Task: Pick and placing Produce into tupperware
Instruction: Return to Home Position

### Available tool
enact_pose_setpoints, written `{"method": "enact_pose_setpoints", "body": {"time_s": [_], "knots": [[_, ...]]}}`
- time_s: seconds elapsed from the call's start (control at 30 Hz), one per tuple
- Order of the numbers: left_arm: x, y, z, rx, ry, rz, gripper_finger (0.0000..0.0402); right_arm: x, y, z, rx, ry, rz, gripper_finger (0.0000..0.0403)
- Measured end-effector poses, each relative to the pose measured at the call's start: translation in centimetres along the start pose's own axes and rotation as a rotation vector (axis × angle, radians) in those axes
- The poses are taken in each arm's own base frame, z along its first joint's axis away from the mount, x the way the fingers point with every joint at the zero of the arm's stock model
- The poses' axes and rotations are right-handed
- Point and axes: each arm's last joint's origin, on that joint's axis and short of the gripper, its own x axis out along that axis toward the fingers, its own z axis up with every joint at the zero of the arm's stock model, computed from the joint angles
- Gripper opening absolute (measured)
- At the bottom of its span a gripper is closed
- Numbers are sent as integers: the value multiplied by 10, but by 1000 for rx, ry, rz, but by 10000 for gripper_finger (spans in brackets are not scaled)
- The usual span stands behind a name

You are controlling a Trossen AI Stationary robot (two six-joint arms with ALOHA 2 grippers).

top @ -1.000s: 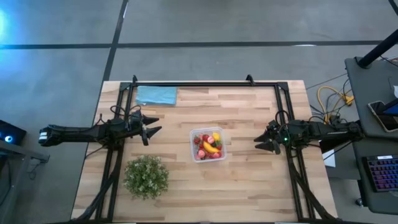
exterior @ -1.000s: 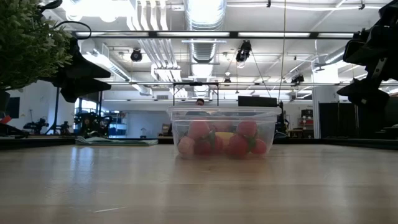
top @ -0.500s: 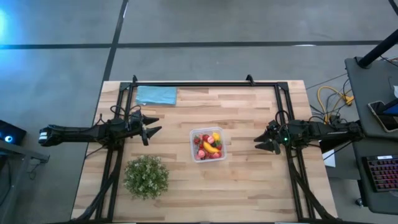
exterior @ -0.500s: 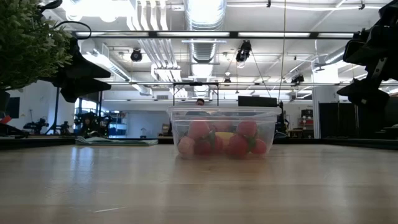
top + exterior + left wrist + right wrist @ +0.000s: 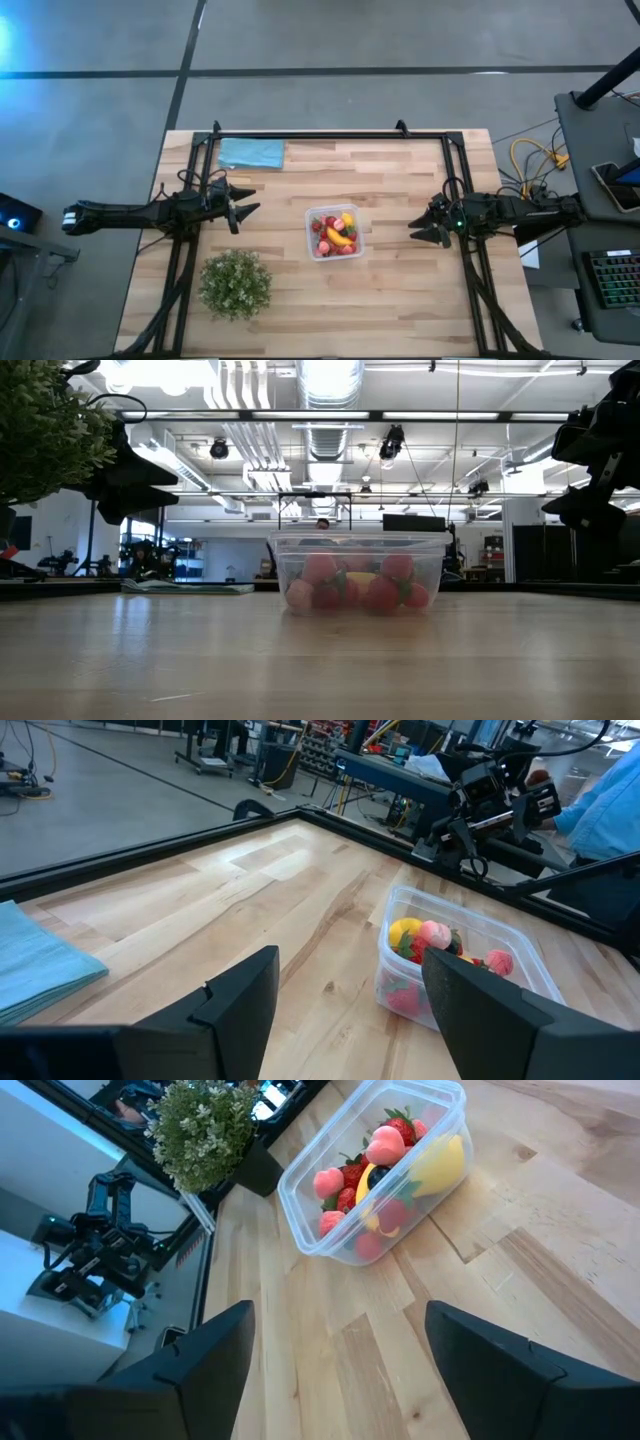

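High view. Left gripper (image 5: 245, 214): fingers spread, empty, at the table's left edge. Right gripper (image 5: 418, 230): spread, empty, at the right edge.

Tupperware (image 5: 335, 232): mid-table, well apart from both, with the produce (image 5: 339, 237) inside.

Homing: best to draw each arm straight outward and raised, clear of the container.

Surface: pale plank table (image 5: 400, 290). The plant (image 5: 235, 283) is near, the teal cloth (image 5: 251, 152) far.

Room: ceiling ducts (image 5: 325, 390), keyboard (image 5: 612, 275).

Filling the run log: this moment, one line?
produce in tupperware | left gripper open, empty, left side | right gripper open, empty, right side
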Motion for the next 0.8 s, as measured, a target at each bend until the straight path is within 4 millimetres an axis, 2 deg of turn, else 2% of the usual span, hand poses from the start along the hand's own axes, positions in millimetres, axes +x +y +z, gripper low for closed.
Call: {"method": "enact_pose_setpoints", "body": {"time_s": [0.8], "knots": [[0,0,0,0,0,0,233,0,0,0,0,0,0,282]]}}
